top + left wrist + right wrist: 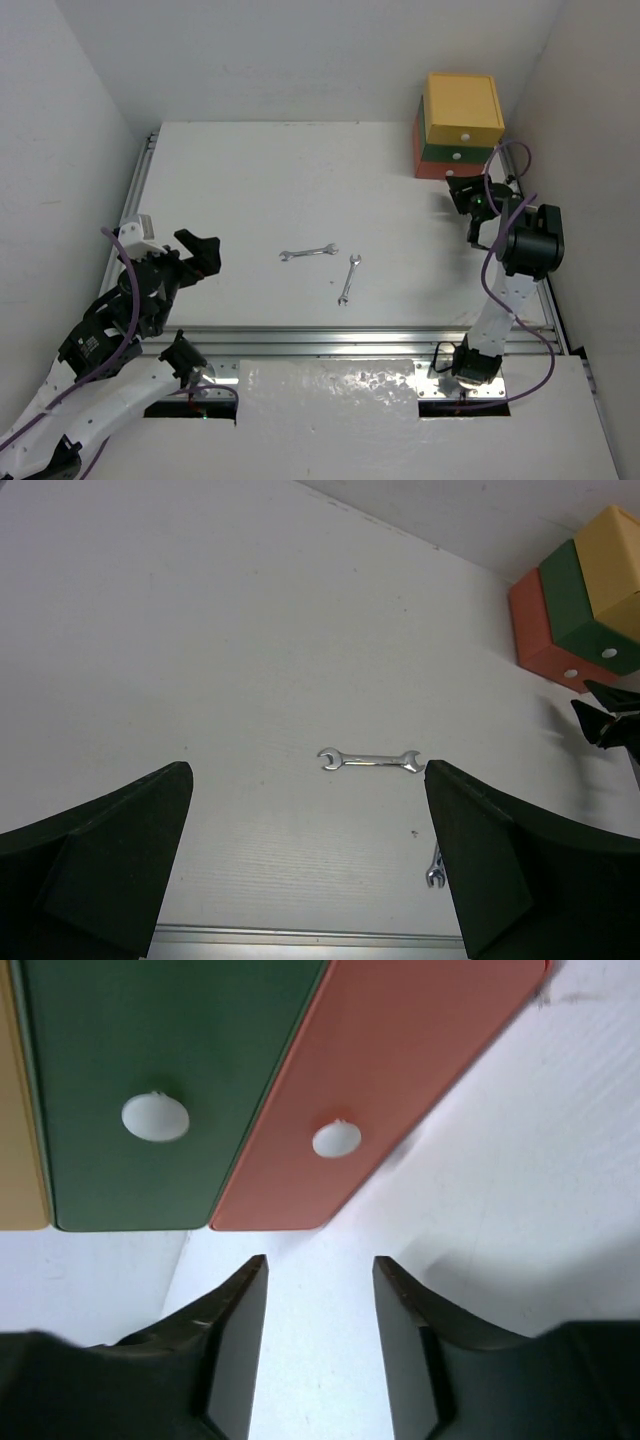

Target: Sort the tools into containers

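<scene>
Two small silver wrenches lie on the white table: one flat and horizontal [308, 253], also in the left wrist view [369, 760], the other [348, 278] slanted to its right, half hidden behind a finger in the left wrist view [434, 868]. The stacked drawers stand at the back right: yellow [463, 108] on top, green [456, 153], orange-red [440, 171] at the bottom, all shut. My left gripper [200, 252] is open and empty, left of the wrenches. My right gripper [466, 196] is open and empty just before the orange-red drawer's white knob [337, 1139]. The knife and screwdrivers are out of view.
The green drawer's knob [155, 1117] sits left of the orange-red one in the right wrist view. White walls close in the table on the left, back and right. A metal rail [330, 340] runs along the near edge.
</scene>
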You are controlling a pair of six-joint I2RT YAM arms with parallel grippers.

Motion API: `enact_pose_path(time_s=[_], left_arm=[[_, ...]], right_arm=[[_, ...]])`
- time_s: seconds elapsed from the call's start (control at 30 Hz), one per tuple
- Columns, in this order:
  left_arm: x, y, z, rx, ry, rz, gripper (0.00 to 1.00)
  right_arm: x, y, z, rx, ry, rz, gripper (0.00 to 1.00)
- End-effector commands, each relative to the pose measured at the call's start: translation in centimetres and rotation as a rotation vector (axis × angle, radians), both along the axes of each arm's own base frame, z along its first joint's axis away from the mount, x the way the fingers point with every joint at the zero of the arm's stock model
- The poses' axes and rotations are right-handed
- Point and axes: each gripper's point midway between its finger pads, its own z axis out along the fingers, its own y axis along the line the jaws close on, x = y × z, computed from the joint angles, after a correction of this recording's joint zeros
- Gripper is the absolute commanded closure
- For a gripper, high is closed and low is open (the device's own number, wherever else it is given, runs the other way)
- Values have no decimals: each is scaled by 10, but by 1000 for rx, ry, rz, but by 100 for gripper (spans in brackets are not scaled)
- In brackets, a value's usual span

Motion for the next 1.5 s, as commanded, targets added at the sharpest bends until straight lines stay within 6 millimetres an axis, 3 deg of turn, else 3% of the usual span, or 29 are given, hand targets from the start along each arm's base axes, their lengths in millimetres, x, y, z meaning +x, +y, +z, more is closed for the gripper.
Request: enact_pose_path(time_s=[0.0, 0.03, 0.1, 0.5, 0.7, 0.93, 1.13, 1.33, 1.4, 1.47], left_arm=[[4, -4, 8, -15, -31, -8, 0], [4, -4, 9, -18, -34, -8, 0], [4, -4, 9, -18, -35, -11, 0], [8, -11, 6, 3, -19, -39, 0], [10, -13, 4, 11, -12, -43, 0], [11, -15, 3, 18, -3, -48, 0], [12, -17, 1, 26, 6, -50, 0], [12, -18, 1, 26, 6, -55, 0], [13, -17, 0, 30, 9, -54, 0], [13, -18, -1, 30, 10, -57, 0]], right_arm=[[8, -11, 13, -18, -100, 10, 48], [7, -12, 3, -12, -90, 14, 44], [12, -14, 1, -7, -103, 38, 42], [38, -25, -30, 75, -90, 87, 44], [60, -22, -27, 113, -132, 150, 50], [67, -18, -18, 129, -177, 192, 53], [70, -18, -14, 143, -191, 195, 60], [74, -18, -15, 153, -194, 203, 75], [73, -17, -15, 154, -198, 204, 86], [72, -16, -13, 156, -206, 207, 88]])
